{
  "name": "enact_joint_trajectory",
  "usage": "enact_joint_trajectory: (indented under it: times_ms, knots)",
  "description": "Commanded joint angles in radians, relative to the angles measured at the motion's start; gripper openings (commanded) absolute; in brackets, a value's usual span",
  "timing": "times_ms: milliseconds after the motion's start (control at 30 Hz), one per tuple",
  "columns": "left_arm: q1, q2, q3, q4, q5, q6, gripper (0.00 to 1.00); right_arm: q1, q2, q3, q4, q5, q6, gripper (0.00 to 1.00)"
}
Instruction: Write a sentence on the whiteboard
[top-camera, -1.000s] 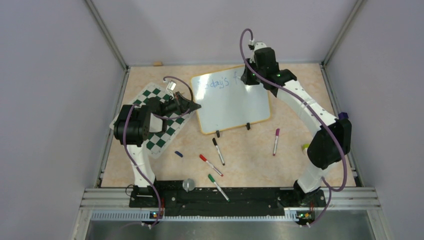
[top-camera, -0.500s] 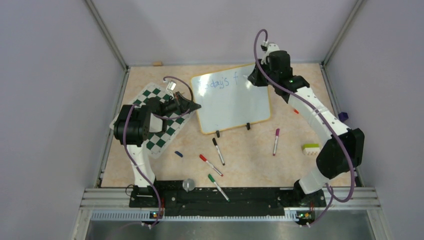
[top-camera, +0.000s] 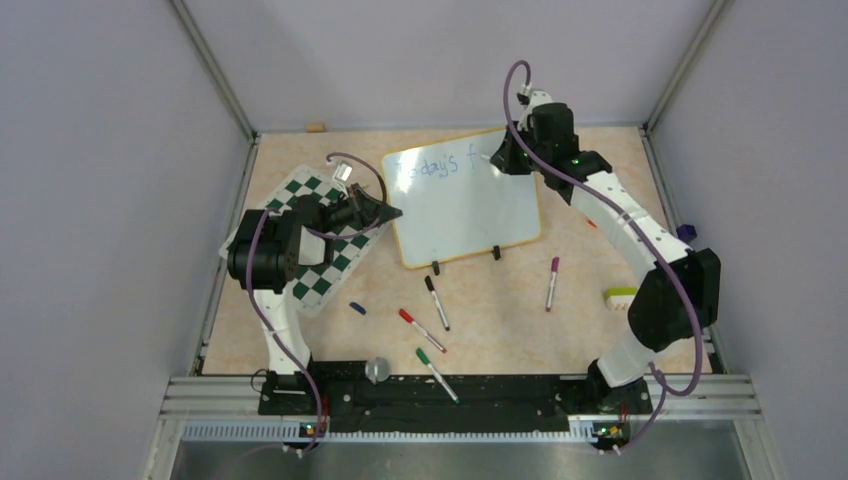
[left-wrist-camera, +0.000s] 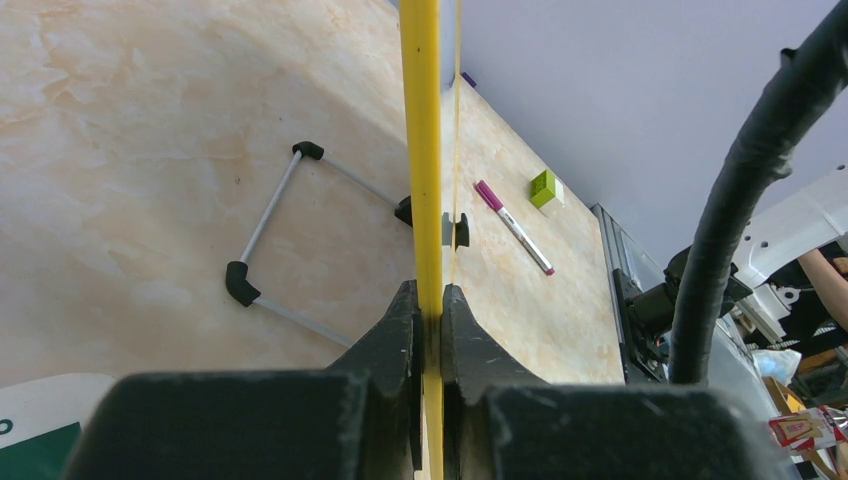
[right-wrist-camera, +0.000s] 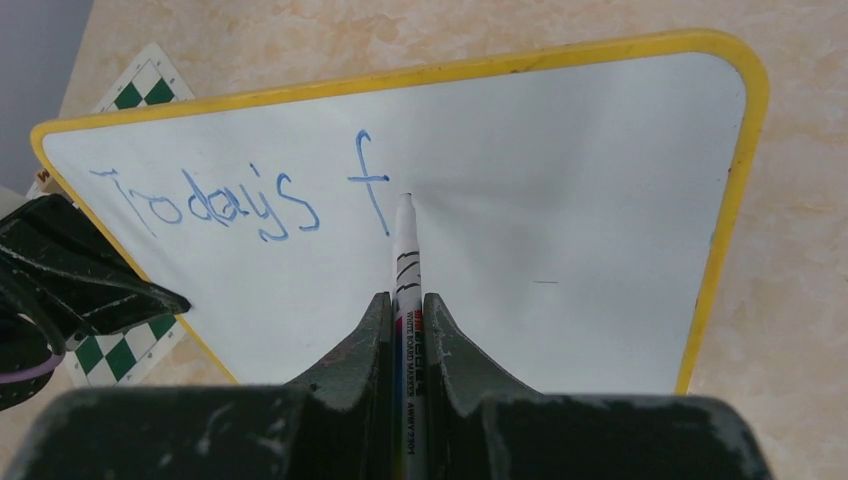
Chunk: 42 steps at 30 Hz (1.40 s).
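One marbled table (top-camera: 500, 320) fills the middle of the top view. On its upper centre stands the whiteboard (top-camera: 460, 205), propped up and a little askew, its yellow rim running round it and two black clips (top-camera: 435, 267) on its lower edge. To the board's left, its corner just beside the board's left edge, lies a green-and-white chess mat (top-camera: 315, 250).

Over that mat the left arm reaches toward the right, and the left gripper (top-camera: 385, 212) meets the board's left edge. In the left wrist view its fingers (left-wrist-camera: 400, 320) are pressed onto the yellow rim (left-wrist-camera: 420, 150), pinching it from both sides. The right arm arches up the right side of the frame, and the right gripper (top-camera: 500, 160) hangs over the board's upper right part. In the right wrist view its fingers (right-wrist-camera: 372, 330) are clamped on a white marker (right-wrist-camera: 405, 260), whose tip points at the board just right of the last letter; whether it touches I cannot tell.

Below the board lie four loose markers: a black-capped one (top-camera: 437, 302), a red-capped one (top-camera: 421, 330), a green-capped one (top-camera: 437, 373) and, further right, a purple-capped one (top-camera: 552, 283). Near the right edge sits a green-and-white block (top-camera: 620, 297).

So far the sentence (right-wrist-camera: 240, 205) runs along the board's upper left part in thin blue, reading "Today's f". A small blue cap (top-camera: 357, 308) lies lower left of the board.
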Motion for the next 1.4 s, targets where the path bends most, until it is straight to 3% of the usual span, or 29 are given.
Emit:
enact_joint_trajectory:
  times_ms: [0, 967, 1367]
  knots:
    - [0.005, -0.015, -0.003, 0.123, -0.001, 0.073, 0.0, -0.002, 0.015, 0.062, 0.029, -0.019, 0.008, 0.0]
    - [0.005, -0.018, -0.009, 0.123, -0.006, 0.078, 0.0, 0.0, 0.079, 0.119, -0.018, 0.007, 0.007, 0.0]
    - [0.005, -0.018, -0.012, 0.122, -0.009, 0.08, 0.0, 0.0, 0.041, 0.045, -0.023, 0.009, 0.003, 0.0]
